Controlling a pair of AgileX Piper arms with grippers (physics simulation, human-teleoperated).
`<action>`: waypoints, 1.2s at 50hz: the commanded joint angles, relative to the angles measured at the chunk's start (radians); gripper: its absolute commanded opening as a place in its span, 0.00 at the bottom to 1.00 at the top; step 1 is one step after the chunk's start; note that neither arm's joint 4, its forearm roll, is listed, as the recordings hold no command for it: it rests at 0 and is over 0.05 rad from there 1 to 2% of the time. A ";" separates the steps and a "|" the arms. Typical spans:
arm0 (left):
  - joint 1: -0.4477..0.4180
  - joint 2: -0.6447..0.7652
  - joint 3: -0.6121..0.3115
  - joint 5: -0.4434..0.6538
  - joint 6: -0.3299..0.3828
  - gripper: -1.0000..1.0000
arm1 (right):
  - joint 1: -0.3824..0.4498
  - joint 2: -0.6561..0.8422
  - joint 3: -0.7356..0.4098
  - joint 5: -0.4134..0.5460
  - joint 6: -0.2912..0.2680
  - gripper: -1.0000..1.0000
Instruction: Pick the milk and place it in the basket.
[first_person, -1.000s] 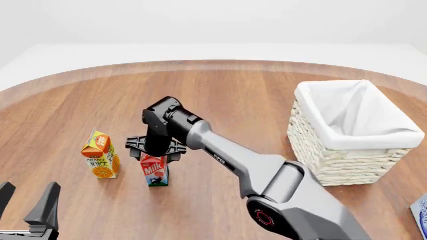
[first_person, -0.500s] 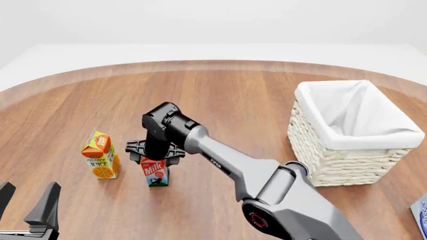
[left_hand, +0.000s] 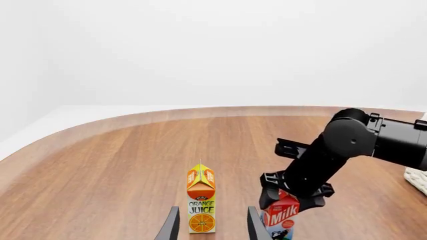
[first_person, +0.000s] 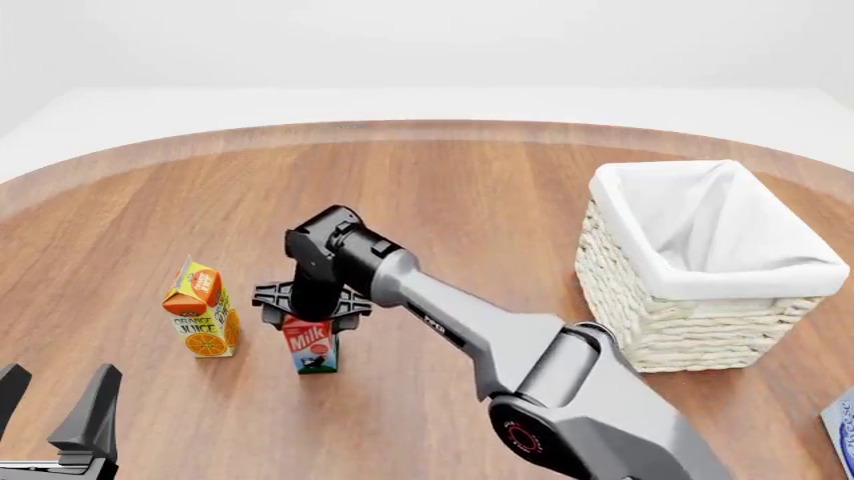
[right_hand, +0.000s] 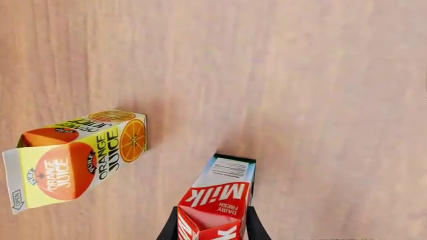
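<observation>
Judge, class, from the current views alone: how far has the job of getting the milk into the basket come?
Done: the right gripper has reached the milk, its fingers flanking the red top. In hand: closing the grasp; whether it is closed cannot be told, and the carton stands on the table beside the orange juice carton. Left: lift, carry and place in the basket. The left gripper waits open.

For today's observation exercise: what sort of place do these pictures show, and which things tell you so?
Probably a simulated tabletop test scene: a bare round wooden table against blank white surroundings, with grocery props on it, among them a milk carton, a juice carton and a basket.
</observation>
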 joint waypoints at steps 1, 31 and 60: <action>0.000 0.000 0.000 0.000 0.000 1.00 | 0.018 -0.090 0.136 -0.043 0.003 0.00; 0.000 0.000 0.000 0.000 0.000 1.00 | -0.004 -0.326 0.097 0.072 -0.137 0.00; 0.000 0.000 0.000 0.000 0.000 1.00 | -0.243 -0.612 0.261 0.082 -0.262 0.00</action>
